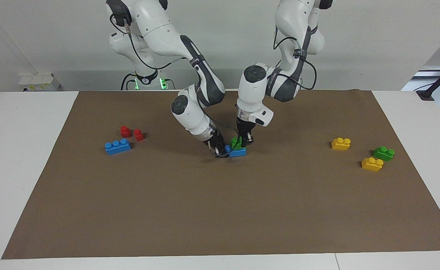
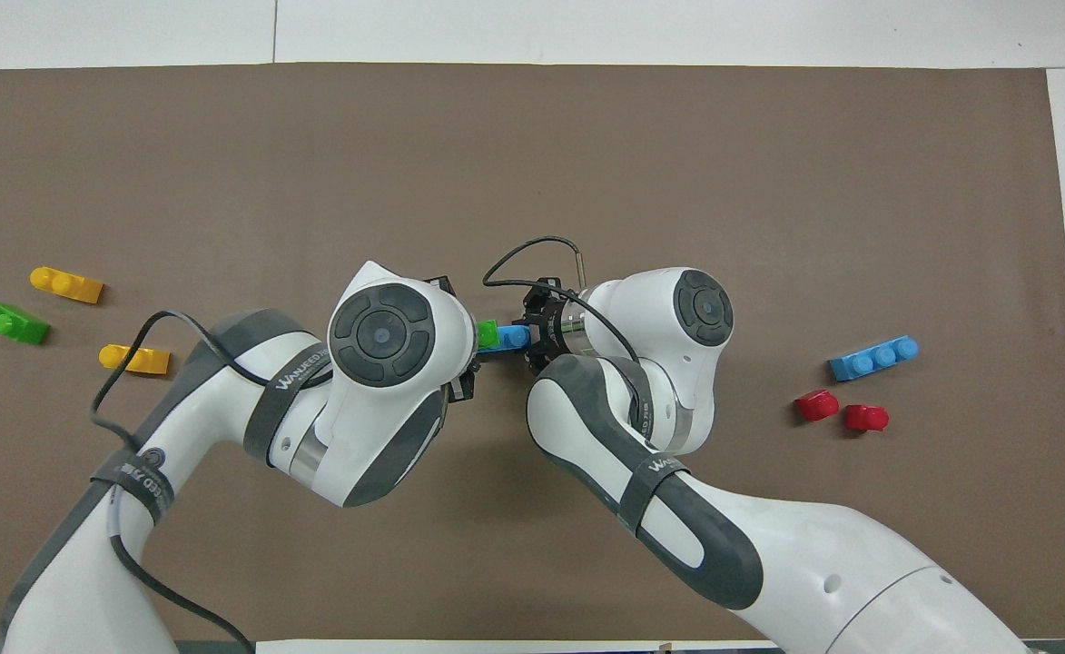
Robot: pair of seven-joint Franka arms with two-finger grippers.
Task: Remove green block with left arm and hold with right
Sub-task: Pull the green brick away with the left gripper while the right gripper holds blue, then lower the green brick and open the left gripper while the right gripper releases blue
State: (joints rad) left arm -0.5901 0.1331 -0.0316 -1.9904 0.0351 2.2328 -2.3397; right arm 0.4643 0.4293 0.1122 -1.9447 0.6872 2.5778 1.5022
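Observation:
The green block (image 1: 237,143) sits tilted on a blue brick (image 1: 238,152) in the middle of the brown mat. My left gripper (image 1: 243,142) comes down from above and is shut on the green block. My right gripper (image 1: 221,150) reaches in low, from the right arm's end of the table, and is shut on the end of the blue brick. In the overhead view the green block (image 2: 488,334) and the blue brick (image 2: 514,338) show between the two wrists. The left hand hides most of the green block there.
A loose blue three-stud brick (image 1: 118,146) and two red pieces (image 1: 125,131) (image 1: 138,134) lie toward the right arm's end. Two yellow bricks (image 1: 341,143) (image 1: 372,164) and a darker green brick (image 1: 383,153) lie toward the left arm's end.

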